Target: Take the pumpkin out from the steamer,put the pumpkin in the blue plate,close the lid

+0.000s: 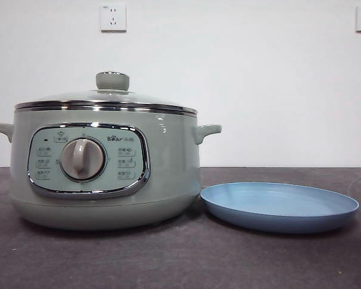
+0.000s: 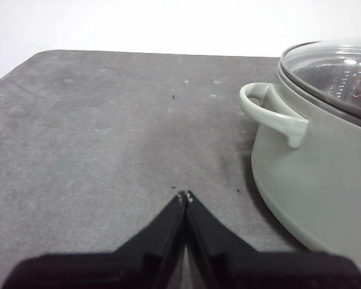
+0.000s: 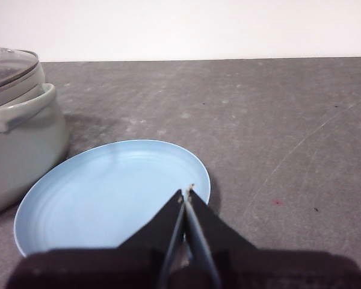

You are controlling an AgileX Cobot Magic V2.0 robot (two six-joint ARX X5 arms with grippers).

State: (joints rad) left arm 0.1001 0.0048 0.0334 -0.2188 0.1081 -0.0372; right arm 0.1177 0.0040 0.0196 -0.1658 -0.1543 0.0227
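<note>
Sitting closed, the domed glass lid [image 1: 106,96] with its pale green knob [image 1: 112,80] covers the round sage-green steamer [image 1: 102,168]. The pumpkin cannot be made out through the glass. The shallow light-blue plate [image 1: 280,206] lies bare just beside the steamer on the dark grey table [image 1: 180,259]. The left gripper [image 2: 185,195] and the right gripper [image 3: 186,191] both have jaws pressed together, holding nothing.

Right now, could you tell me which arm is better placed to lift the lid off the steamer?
Probably left. The left tool, shut, waits beside the steamer, with the lid close by. The right tool, also shut, hangs short of the blue plate, farther from it.
</note>
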